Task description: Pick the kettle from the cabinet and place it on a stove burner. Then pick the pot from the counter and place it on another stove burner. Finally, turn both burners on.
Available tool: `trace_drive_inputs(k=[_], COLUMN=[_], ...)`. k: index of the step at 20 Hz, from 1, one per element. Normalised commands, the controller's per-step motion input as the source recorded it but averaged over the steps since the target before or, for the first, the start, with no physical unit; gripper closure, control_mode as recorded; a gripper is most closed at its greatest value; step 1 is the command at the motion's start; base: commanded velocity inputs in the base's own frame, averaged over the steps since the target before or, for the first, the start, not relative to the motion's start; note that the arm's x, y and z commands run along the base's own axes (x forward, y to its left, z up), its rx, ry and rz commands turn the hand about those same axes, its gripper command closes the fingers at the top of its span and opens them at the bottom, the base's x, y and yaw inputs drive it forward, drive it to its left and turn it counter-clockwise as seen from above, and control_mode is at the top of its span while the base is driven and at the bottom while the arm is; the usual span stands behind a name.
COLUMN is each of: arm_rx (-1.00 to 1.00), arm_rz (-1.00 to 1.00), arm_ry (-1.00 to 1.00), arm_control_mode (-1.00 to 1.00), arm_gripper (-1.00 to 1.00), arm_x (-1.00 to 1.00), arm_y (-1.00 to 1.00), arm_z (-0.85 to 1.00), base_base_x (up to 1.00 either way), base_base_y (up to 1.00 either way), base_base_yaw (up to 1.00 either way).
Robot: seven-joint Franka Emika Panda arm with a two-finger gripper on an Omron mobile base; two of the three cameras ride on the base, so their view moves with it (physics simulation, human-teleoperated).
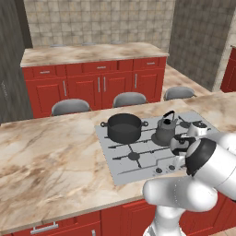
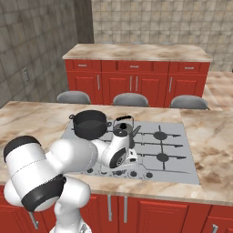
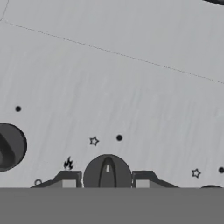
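The claw [image 3: 107,181] sits low over the cooktop's [image 3: 131,78] front edge, its two fingertips [image 3: 68,180] either side of one round knob [image 3: 107,173], pinching it as far as the hand view shows. One pot [image 1: 124,127] and one kettle [image 1: 165,130] stand on separate burners, just beside each other. Three grey stools [image 1: 129,98] line the counter's [image 1: 50,156] far edge, with plenty of bare counter to the left.

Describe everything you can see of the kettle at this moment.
The kettle is small, dark grey and metallic-looking, with a black arched handle standing up over a knobbed lid and a curved spout. It stands upright on the centre burner of the light grey cooktop, just beside the wider black pot, with a small gap between them. Nothing grips it; the arm's wrist partly covers it in the right base view.
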Motion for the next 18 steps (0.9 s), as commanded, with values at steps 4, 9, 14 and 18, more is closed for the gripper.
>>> trace_drive_inputs(k=[4,9,14,18], arm_rx=[-0.02,-0.03,-0.04,-0.05], arm_rz=[0.16,0.18,0.19,0.19], arm_ry=[0.0,0.0,0.0,0.0], arm_control_mode=[-1.0,-1.0,-1.0,-1.0], arm_gripper=[1.0,1.0,1.0,1.0], arm_x=[-0.02,-0.02,0.0,-0.02], arm_y=[0.14,0.2,0.25,0.27], arm_z=[-0.14,-0.21,-0.27,-0.27], base_base_x=[0.0,0.0,0.0,0.0], base_base_y=[0.0,0.0,0.0,0.0], base_base_yaw=[0.0,0.0,0.0,0.0])
